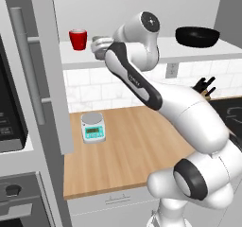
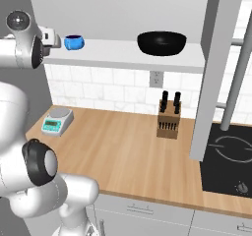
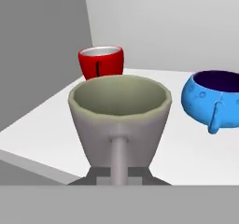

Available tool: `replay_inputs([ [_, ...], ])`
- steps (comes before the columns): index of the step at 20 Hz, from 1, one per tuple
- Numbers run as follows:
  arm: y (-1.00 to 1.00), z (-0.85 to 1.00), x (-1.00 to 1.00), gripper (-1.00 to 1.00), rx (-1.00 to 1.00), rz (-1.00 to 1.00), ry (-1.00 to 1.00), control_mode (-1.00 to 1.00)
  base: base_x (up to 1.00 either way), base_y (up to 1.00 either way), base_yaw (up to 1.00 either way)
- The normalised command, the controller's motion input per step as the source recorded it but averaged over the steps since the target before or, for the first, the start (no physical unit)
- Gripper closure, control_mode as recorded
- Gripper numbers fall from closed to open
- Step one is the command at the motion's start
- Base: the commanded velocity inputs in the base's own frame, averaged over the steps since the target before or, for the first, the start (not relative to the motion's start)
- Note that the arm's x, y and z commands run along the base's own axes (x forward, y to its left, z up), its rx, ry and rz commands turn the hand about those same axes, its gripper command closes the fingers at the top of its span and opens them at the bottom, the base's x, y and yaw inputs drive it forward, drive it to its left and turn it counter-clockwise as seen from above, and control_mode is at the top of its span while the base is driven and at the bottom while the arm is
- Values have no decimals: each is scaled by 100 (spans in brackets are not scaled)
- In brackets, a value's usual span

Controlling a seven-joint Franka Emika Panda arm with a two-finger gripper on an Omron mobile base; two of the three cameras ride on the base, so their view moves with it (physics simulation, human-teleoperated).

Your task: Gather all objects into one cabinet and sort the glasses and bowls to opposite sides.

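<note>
In the left base view, your arm reached up to the white shelf (image 1: 189, 51) of the open wall cabinet, whose tall grey door (image 1: 52, 70) with its long bar handle (image 1: 28, 65) stood swung out at the left. The red cup (image 1: 78, 39) stood upright near the shelf's left end. Just beside it, the rim of the grey-olive mug (image 1: 99, 42) showed at the arm's end, the rest hidden by the wrist. The wide black bowl (image 1: 197, 36) sat well apart, toward the shelf's right end. On the wooden bench (image 1: 132, 145) below, a small kitchen scale (image 1: 92, 127) rested near the back left corner.

In the right base view, the small blue bowl (image 2: 74, 43) sat near the left end of the shelf, just beside your arm's wrist, with the black bowl (image 2: 161, 43) well apart from it toward the shelf's right end. A knife block (image 2: 168, 119) stood near the back edge of the bench, and a black cooktop (image 2: 229, 161) lay at the bench's right end.

In the hand view, your tool (image 3: 119, 176) was closed narrow on the handle of the grey-olive mug (image 3: 119, 111), which stood upright at the shelf's front edge, though you could not tell whether it touched the shelf. The red cup (image 3: 101, 62) stood behind it, apart from it. The blue bowl (image 3: 214, 99) sat near the mug on its other side, not touching.
</note>
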Motion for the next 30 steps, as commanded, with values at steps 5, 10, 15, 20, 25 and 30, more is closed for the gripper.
replay_inputs([
  [5, 18, 0, 12, 100, 0, 0, 0, -100, 0, 0, 0],
  [10, 12, 0, 21, 100, 0, 0, 0, -100, 0, 0, 0],
  [15, 1, 0, 35, 100, 0, 0, 0, -100, 0, 0, 0],
  [20, 0, 0, 10, 100, 0, 0, 0, -100, 0, 0, 0],
  [25, 0, 0, 0, 100, 0, 0, 0, -100, 0, 0, 0],
  [30, 0, 0, 0, 100, 0, 0, 0, -100, 0, 0, 0],
])
